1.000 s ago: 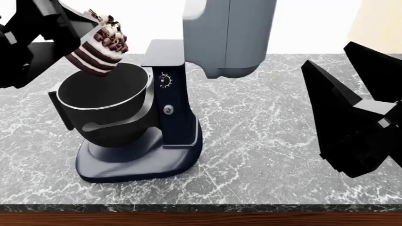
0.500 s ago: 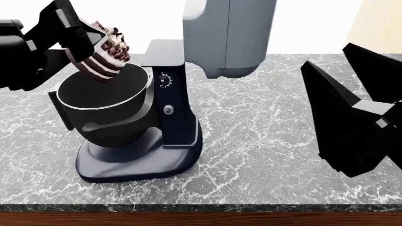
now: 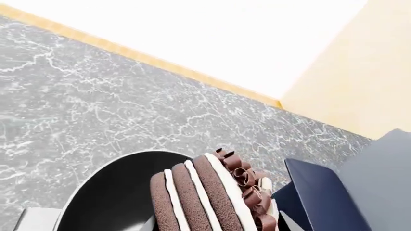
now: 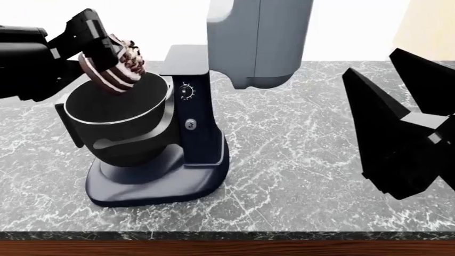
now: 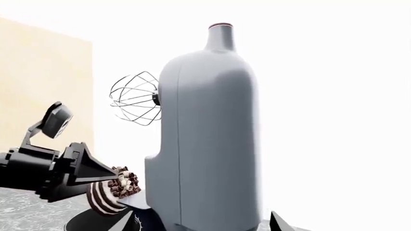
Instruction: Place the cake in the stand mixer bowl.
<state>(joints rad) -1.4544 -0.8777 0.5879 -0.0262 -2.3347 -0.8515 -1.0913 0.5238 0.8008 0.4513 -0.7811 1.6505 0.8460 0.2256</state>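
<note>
Over the last second the left hand [image 4: 96, 50] has tipped the cake [image 4: 114, 66] further onto its side and lowered it toward the stand mixer bowl [image 4: 117, 120], gripping it above the back rim. Release looks close. The right hand [image 4: 408, 133] idles wide open above the table [image 4: 299, 160].

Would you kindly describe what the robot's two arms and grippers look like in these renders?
Both are matte black and blocky, with no visible cables or markings. The left gripper has angular housing segments, and in the right wrist view its fingers taper to a wedge, with a round grey-faced knob above the arm. The right gripper shows large, flat, pointed black fingers with a small pale patch between them.
</note>
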